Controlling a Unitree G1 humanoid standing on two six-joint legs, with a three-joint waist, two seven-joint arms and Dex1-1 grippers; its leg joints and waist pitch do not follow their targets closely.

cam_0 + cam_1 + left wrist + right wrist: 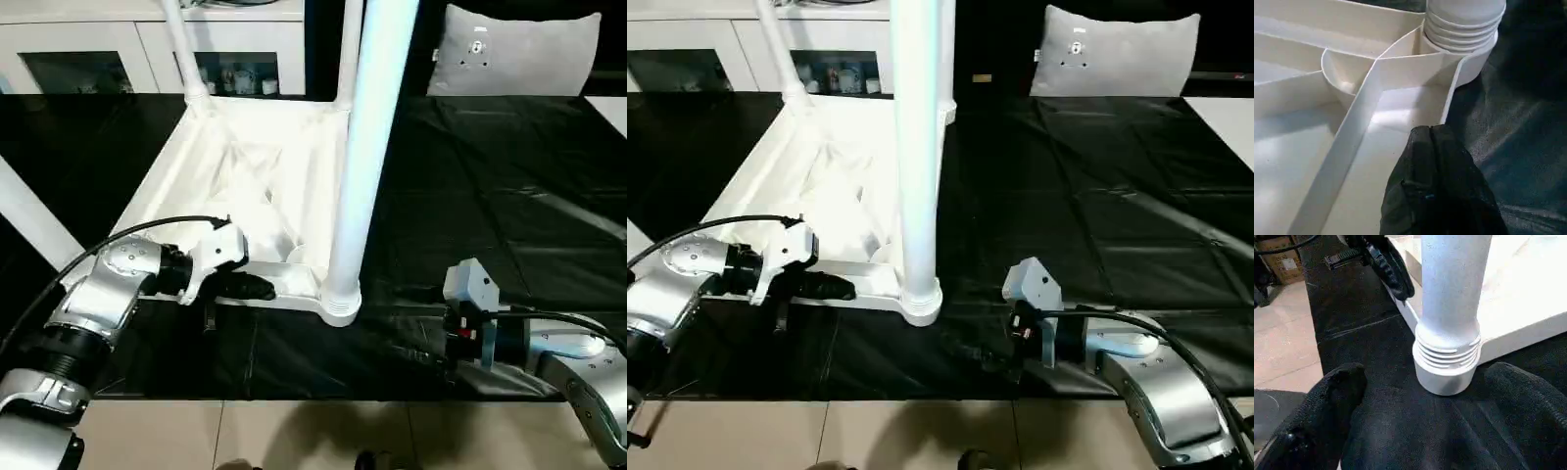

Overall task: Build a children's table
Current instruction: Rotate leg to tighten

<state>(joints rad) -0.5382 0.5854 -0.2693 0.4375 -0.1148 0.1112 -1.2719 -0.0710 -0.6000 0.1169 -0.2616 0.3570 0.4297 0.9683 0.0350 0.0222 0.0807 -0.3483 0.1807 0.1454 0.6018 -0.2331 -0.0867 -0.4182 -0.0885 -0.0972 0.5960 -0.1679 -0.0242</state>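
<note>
While lying upside down on black-covered worktop (509,186), small white plastic children's table (245,186) is pointing round tapered legs straight up, long axes vertical.

Head views: left hand (245,286) is pressing on near rim, fingers together.

Left wrist: ribbed underside, corner socket showing.

Right wrist: right hand (1415,426) is waiting spread apart, empty, just short of near leg (1452,293). Risk: careless push tilting leg, loosening joint.

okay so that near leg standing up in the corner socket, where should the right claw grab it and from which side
Probably low on the near leg, on the smooth shaft just above its ribbed collar. Come in level from the open black-covered side, where the right claw already sits open; the leg is round and upright, so fingers can straddle it.
</note>
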